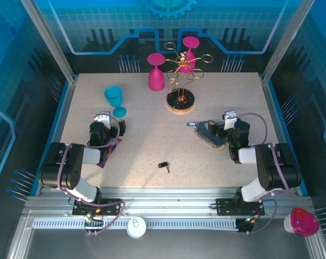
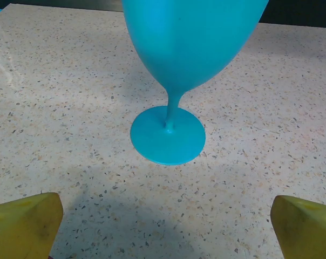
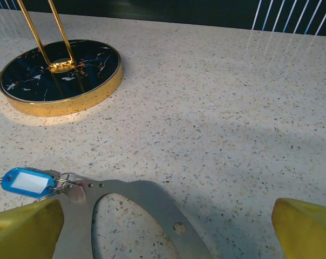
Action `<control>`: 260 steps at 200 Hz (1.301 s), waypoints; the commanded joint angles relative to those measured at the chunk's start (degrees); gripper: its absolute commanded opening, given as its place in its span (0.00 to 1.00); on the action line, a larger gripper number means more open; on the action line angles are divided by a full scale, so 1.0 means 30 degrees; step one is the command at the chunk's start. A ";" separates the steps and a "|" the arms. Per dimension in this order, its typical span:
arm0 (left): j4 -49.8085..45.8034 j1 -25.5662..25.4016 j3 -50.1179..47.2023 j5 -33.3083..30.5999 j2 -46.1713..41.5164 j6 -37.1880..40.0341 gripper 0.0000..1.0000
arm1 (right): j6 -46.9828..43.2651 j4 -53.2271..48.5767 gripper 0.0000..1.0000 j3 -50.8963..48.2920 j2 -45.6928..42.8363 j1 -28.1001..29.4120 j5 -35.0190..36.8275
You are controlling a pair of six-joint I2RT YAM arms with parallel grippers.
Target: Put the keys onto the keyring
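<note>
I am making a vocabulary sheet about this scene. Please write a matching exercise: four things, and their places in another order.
1 teal goblet
2 black-headed key
3 keyring
4 gold rack

a alone at the near middle of the table
b beside a pink goblet
c before the left fingers
d by the right fingers

Pairs: 1-c, 2-a, 3-d, 4-b

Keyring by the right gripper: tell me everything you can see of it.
The keyring lies flat on the speckled table: a thin silvery metal loop with small holes, looking dark from the top camera. Small split rings join it to a blue plastic tag with a white label, lying on the side toward the gold-rimmed rack base. The loop runs in between the open fingers of the right gripper; they are above it and do not touch it.
</note>
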 commanded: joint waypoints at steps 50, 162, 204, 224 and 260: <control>0.0380 -0.0010 0.0370 0.0496 0.0012 0.0393 0.99 | -0.0306 0.0392 1.00 0.0390 0.0115 0.0271 0.0285; 0.0362 0.0138 0.0378 0.0754 -0.0004 0.0295 0.99 | -0.0295 0.0390 1.00 0.0389 0.0111 0.0277 0.0292; 0.0357 0.0193 0.0385 0.0967 0.0003 0.0236 0.99 | -0.0170 0.0333 1.00 0.0399 0.0118 0.0119 0.0053; 0.0490 0.0200 0.0207 0.0847 -0.0303 0.0295 0.99 | 0.0023 0.0658 1.00 0.0240 0.0115 -0.0187 -0.0500; -0.3840 0.0193 0.0629 0.0586 -0.4722 0.0149 0.99 | 0.0235 -0.3782 1.00 0.0995 -0.3965 -0.0579 -0.1215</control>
